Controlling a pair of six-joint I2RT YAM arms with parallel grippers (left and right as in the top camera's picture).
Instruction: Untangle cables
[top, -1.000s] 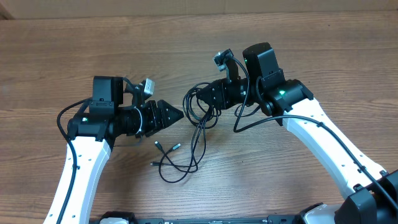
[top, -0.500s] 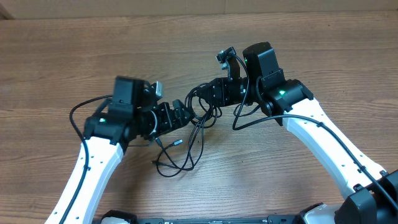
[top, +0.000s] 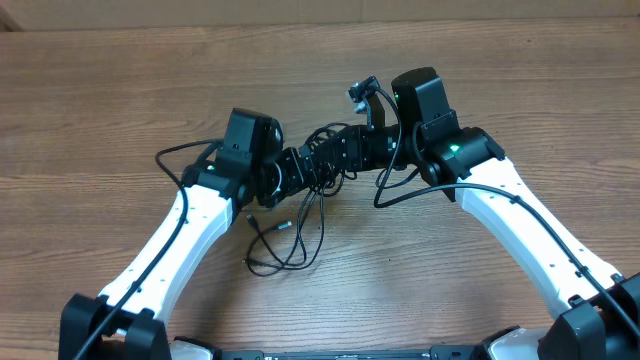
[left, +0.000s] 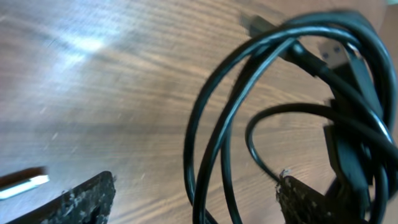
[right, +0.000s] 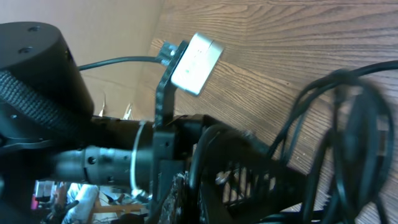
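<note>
The cables (top: 303, 228) are thin black cords. Their upper loops are bunched between the two grippers, and the rest trails toward the front of the table. Silver-tipped plugs (top: 283, 226) lie at the loose ends. My right gripper (top: 337, 157) is shut on the bunch and holds it well above the table. My left gripper (top: 307, 170) is open right against the bunch. In the left wrist view several cable loops (left: 214, 143) pass between its spread jaws (left: 196, 193). In the right wrist view the loops (right: 348, 112) hang at the right, and the left arm's gripper (right: 242, 168) fills the middle.
The wooden table (top: 120, 90) extends to all sides. One silver-tipped plug (left: 25, 185) lies on the wood left of the left jaws. The thicker arm cable (top: 400, 195) hangs below the right wrist. The left wrist camera (right: 196, 55) is close to the right gripper.
My left arm has swung right and forward, bringing its open jaws around the cable loops. My right gripper has stayed in place holding the bunch.
</note>
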